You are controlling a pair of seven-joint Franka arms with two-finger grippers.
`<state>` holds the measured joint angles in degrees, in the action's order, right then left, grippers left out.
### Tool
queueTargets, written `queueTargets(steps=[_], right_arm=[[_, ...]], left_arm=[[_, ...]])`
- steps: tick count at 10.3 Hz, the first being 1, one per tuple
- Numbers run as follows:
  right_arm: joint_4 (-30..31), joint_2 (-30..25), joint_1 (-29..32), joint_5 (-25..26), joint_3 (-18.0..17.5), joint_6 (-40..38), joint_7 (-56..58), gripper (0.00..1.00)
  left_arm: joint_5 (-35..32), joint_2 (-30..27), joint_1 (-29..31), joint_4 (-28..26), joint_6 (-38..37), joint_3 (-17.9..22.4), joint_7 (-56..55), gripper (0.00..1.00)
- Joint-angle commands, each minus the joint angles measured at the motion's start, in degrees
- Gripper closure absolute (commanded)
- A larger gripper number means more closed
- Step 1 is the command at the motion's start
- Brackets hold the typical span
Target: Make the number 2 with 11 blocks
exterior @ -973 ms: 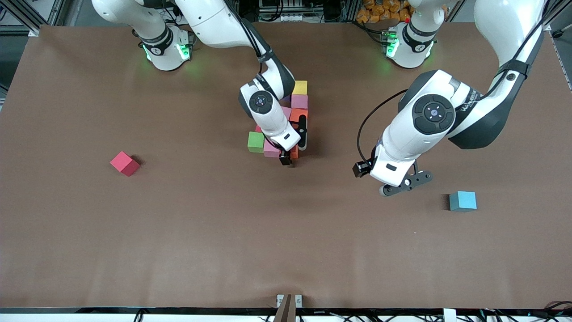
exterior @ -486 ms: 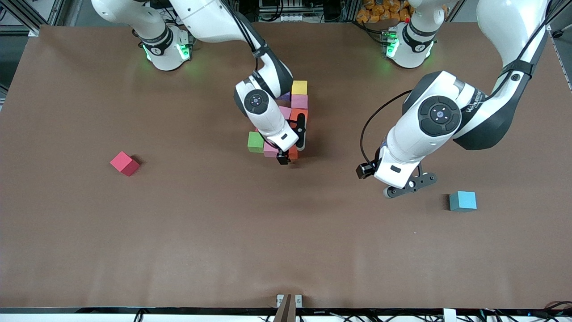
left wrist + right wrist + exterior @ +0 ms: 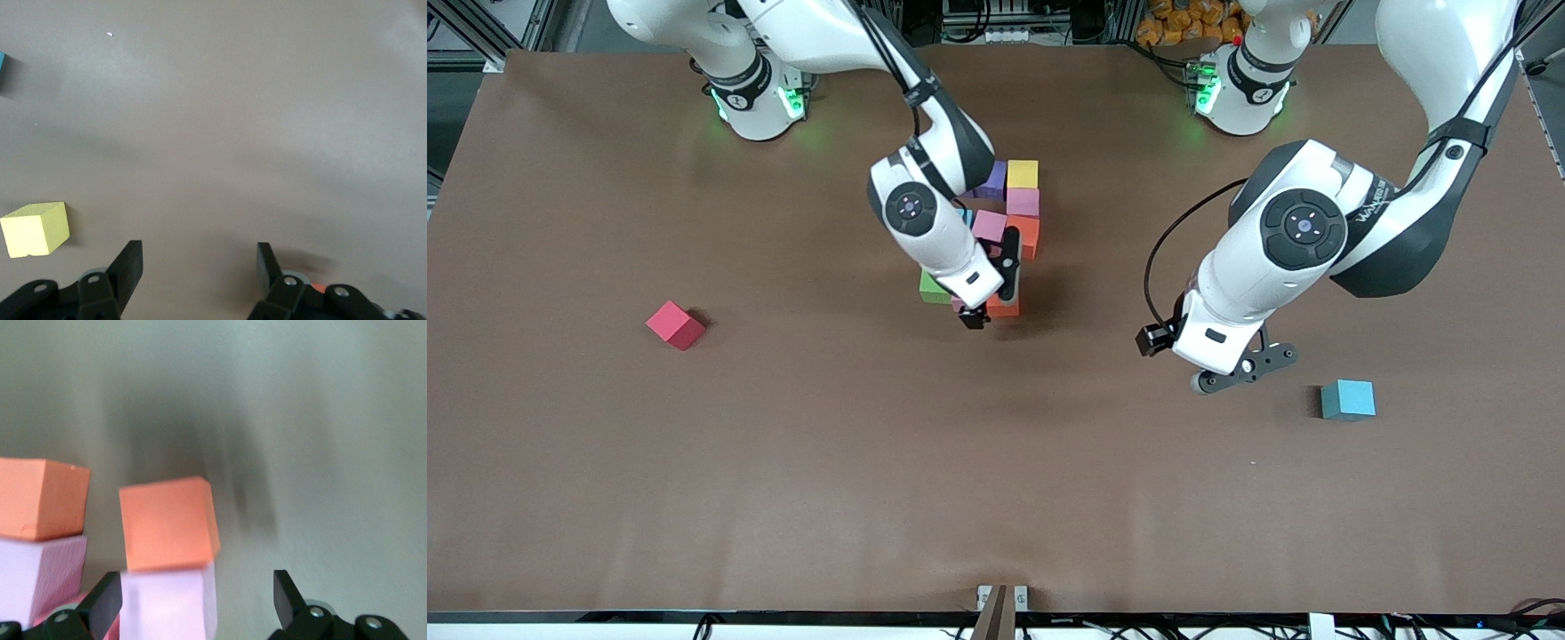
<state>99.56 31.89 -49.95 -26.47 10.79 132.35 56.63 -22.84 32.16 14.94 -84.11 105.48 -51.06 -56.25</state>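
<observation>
Out near the right arm's end of the table (image 3: 560, 489) sits the red block (image 3: 675, 324), alone and clear of everything. Moving across to the middle, nearer the edge where the robots' bases stand, the number 2 (image 3: 1009, 213) is taking shape: purple block (image 3: 992, 179) and yellow block (image 3: 1023, 174) along the row closest to the bases, a pink block (image 3: 1023, 203) under the yellow, another pink (image 3: 989, 225) beside an orange block (image 3: 1026, 236), then green block (image 3: 931, 288) and a second orange (image 3: 1003, 308) in the row nearest the front camera.

The right gripper (image 3: 996, 280) hangs right over that lowest row, jaws spread wide and nothing between them; its wrist view shows orange cubes (image 3: 169, 523) sitting against pink ones.

Further along, the left gripper (image 3: 1240, 372) hovers over bare table, jaws parted and empty, and the light blue block (image 3: 1348, 399) lies just beside it, toward the left arm's end of the table.

So three cubes are loose: red, blue and a yellow one. The blue one is much nearer the left gripper, which I'd judge needs only a short shift toward its own end of the table and a descent. The red one lies far off toward the right arm's end, and the right gripper is the closer of the two. A cube has no long axis; squaring the jaws to its faces is what matters.
</observation>
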Motion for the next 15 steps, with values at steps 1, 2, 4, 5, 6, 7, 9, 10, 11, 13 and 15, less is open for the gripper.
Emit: queueTargets(steps=[1, 2, 4, 5, 6, 7, 9, 10, 11, 13, 15], right_arm=[[0.37, -7.43, 2.85, 0.36, 5.61, -11.20, -7.80, 0.00], [0.37, -9.03, 3.80, 1.24, 8.35, -12.45, -10.64, 0.00], [0.29, -11.32, 13.25, 2.65, 7.76, -13.60, -12.24, 0.00], [0.29, -12.28, 18.00, 4.13, 6.71, -14.74, -14.33, 0.00], [0.29, -14.03, 23.27, 10.06, 4.18, -16.05, -20.36, 0.00], [0.29, -15.88, 31.68, 15.95, -2.11, -17.20, -27.82, 0.00], [0.29, -19.13, 51.54, 23.44, -19.34, -21.75, -34.63, 0.00], [0.11, -20.45, 56.24, 23.92, -19.92, -25.87, -34.74, 0.00], [-0.50, -22.03, 58.98, 24.53, -19.58, -29.04, -35.18, 0.00], [-7.66, -22.32, 59.01, 31.43, -16.60, -36.06, -46.01, 0.00], [-10.43, -25.19, 57.43, 32.62, -17.02, -44.17, -58.18, 0.00]], left_arm=[[-1.16, -2.62, 0.61, 0.00, -0.71, -0.01, 1.40, 0.23], [-1.07, -3.42, 1.05, 0.00, -0.72, -0.09, 2.28, 0.23], [-0.98, -5.52, 1.32, 0.00, -1.24, -0.18, 2.73, 0.23], [-0.81, -6.66, 1.49, 0.00, -1.59, -0.18, 2.99, 0.23], [-0.72, -7.98, 2.19, 0.00, -1.59, -0.36, 3.25, 0.23], [-0.37, -9.13, 2.20, 0.00, -1.59, -0.27, 3.43, 0.23], [0.34, -11.32, 3.33, 0.00, -1.94, -0.27, 3.78, 0.23], [1.21, -11.60, 4.65, 0.00, -2.82, -0.53, 4.74, 0.23], [1.74, -12.38, 4.66, 0.09, -3.52, -0.10, 7.18, 0.23], [4.63, -15.62, 3.26, 0.44, -4.84, 3.92, 10.62, 0.23], [9.54, -19.14, -0.50, 0.44, -5.89, 11.29, 15.97, 0.23]])
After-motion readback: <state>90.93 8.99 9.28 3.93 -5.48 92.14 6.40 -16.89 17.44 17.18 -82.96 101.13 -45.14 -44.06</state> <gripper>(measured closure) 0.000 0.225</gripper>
